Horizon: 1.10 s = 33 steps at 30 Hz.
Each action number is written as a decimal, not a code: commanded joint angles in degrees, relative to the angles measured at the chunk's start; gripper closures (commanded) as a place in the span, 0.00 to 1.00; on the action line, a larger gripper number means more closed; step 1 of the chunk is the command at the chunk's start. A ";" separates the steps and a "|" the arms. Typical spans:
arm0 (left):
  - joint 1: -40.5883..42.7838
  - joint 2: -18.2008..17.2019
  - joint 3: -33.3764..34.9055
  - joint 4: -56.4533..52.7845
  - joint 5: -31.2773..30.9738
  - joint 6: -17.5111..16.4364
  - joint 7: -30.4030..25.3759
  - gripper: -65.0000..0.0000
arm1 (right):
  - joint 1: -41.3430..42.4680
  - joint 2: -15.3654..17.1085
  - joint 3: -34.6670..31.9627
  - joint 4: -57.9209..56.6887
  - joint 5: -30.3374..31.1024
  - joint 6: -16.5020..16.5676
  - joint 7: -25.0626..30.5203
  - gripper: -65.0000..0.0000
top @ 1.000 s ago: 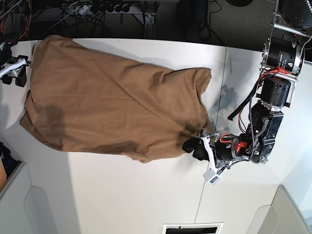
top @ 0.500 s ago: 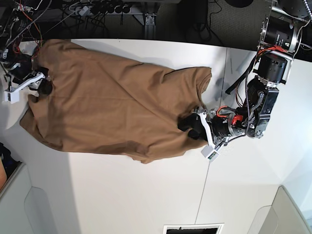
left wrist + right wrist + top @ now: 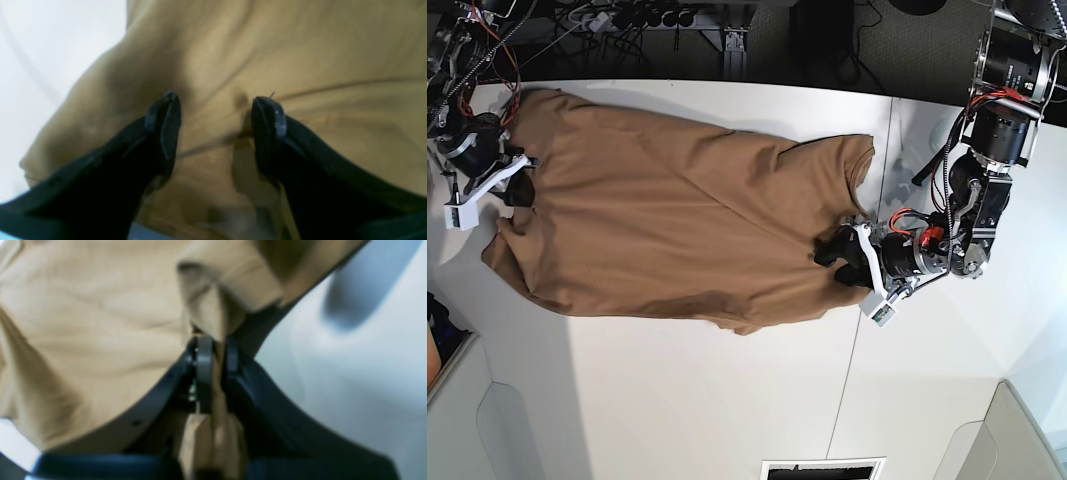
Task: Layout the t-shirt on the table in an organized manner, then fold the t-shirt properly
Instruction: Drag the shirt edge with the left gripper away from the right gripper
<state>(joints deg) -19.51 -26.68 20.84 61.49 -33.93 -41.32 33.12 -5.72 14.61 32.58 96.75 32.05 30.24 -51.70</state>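
The tan-brown t-shirt (image 3: pixel 667 220) lies spread and wrinkled across the white table (image 3: pixel 727 400). At the shirt's left edge in the base view, my right gripper (image 3: pixel 515 190) is shut on a pinched fold of the cloth. The right wrist view shows that fold of t-shirt (image 3: pixel 83 323) squeezed between the right gripper (image 3: pixel 217 346) jaws. My left gripper (image 3: pixel 834 258) rests on the shirt's right side, near its lower corner. In the left wrist view the left gripper (image 3: pixel 218 103) stands open, its fingertips (image 3: pixel 170 103) pressed onto the t-shirt (image 3: pixel 300 50) on either side of a hem seam.
Cables and a power strip (image 3: pixel 627 15) lie beyond the table's far edge. A thin dark seam line (image 3: pixel 877 190) crosses the table just right of the shirt. Grey bins (image 3: pixel 487 430) sit at both near corners, and a vent slot (image 3: pixel 822 468) is at the front edge.
My right gripper came in from the table's left edge onto the shirt and shut on its edge. The shirt and my left gripper shifted a little to the right.
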 commanded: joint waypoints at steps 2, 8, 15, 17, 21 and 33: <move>-0.31 -1.79 -0.13 -0.09 4.42 1.32 3.21 0.43 | 0.55 2.10 2.62 2.47 -1.01 -0.24 0.35 1.00; -0.28 -2.91 -0.13 -0.09 5.53 1.32 2.86 0.43 | 0.20 4.98 7.82 2.62 -1.20 -1.99 0.02 0.67; -0.35 -2.78 -0.13 -0.09 5.53 1.32 1.09 0.43 | -1.14 5.05 8.35 2.62 -0.85 -3.50 -0.28 0.33; -0.31 -2.69 -0.13 -0.09 5.99 1.32 1.11 0.43 | -1.16 4.94 8.35 2.62 1.31 -3.48 -1.44 0.33; -0.50 -2.75 -0.13 -0.09 6.91 1.68 0.79 0.43 | -1.16 3.23 8.33 2.62 5.31 -2.38 -4.02 0.33; 3.80 -9.75 -13.16 22.18 -16.72 1.32 13.40 0.43 | -3.54 -1.77 8.28 2.69 10.93 0.87 -4.46 0.34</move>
<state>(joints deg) -15.09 -35.27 8.12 83.20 -50.94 -39.68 46.87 -9.98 11.86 40.56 98.43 41.36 30.48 -57.49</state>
